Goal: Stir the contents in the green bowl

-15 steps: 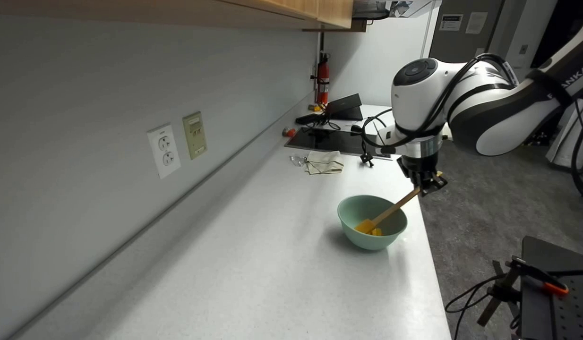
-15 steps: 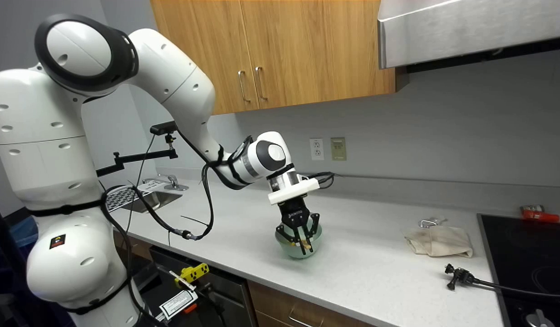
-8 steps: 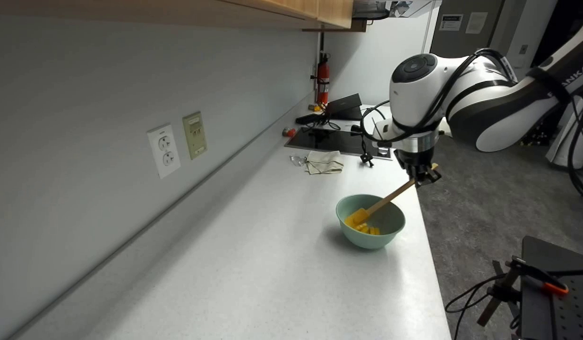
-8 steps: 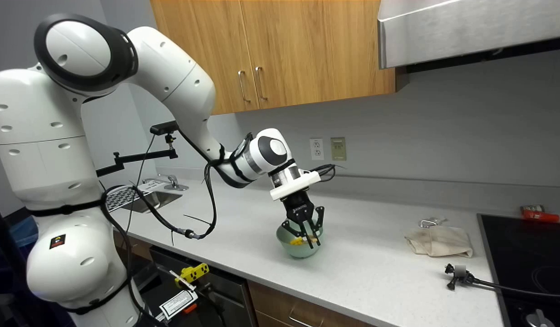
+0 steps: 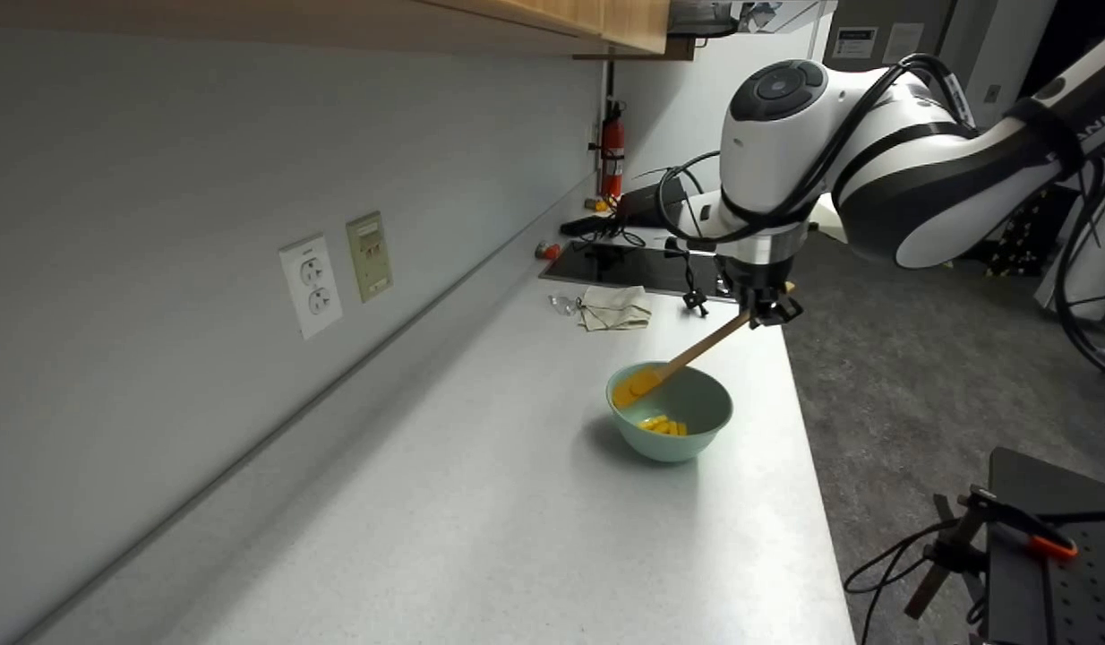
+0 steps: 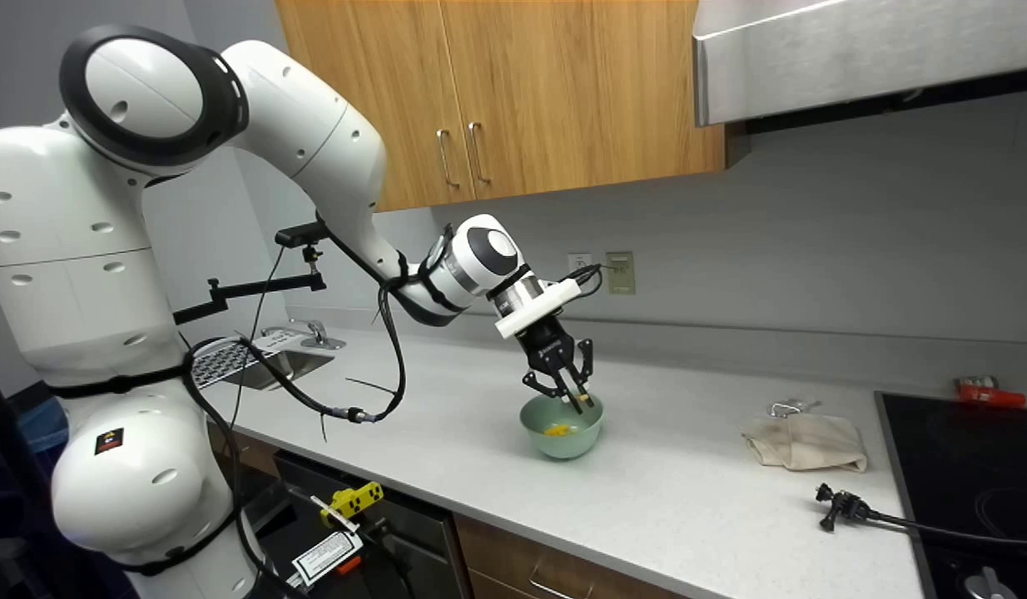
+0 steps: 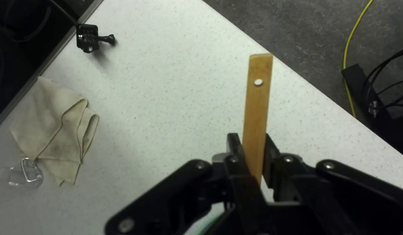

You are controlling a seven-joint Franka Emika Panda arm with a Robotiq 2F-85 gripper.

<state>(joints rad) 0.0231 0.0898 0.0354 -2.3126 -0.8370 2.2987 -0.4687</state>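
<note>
The green bowl (image 5: 669, 448) stands upright on the counter, seen in both exterior views; only a sliver of it shows low in the wrist view. At its bottom lie the contents (image 5: 663, 425), a few small yellow pieces, also in an exterior view (image 6: 558, 430). My gripper (image 5: 767, 313) is above and beyond the bowl's rim, shut on the wooden handle (image 7: 258, 98) of a spatula. The handle slants down to a yellow-orange head (image 5: 636, 388), which rests high against the inner bowl wall, apart from the contents. In an exterior view the gripper (image 6: 582, 403) hides most of the spatula.
A folded beige cloth (image 6: 805, 441) lies on the counter near the black cooktop (image 6: 971, 482). A black clamp with a cable (image 6: 846, 504) sits by the cooktop's edge. Behind the counter rises a grey wall with outlets (image 5: 311, 285). The counter's front edge runs close beside the bowl.
The spatula head has moved up from the contents to the inner wall near the rim. The bowl has slid toward the back wall. My gripper has risen and shifted the same way, grip unchanged.
</note>
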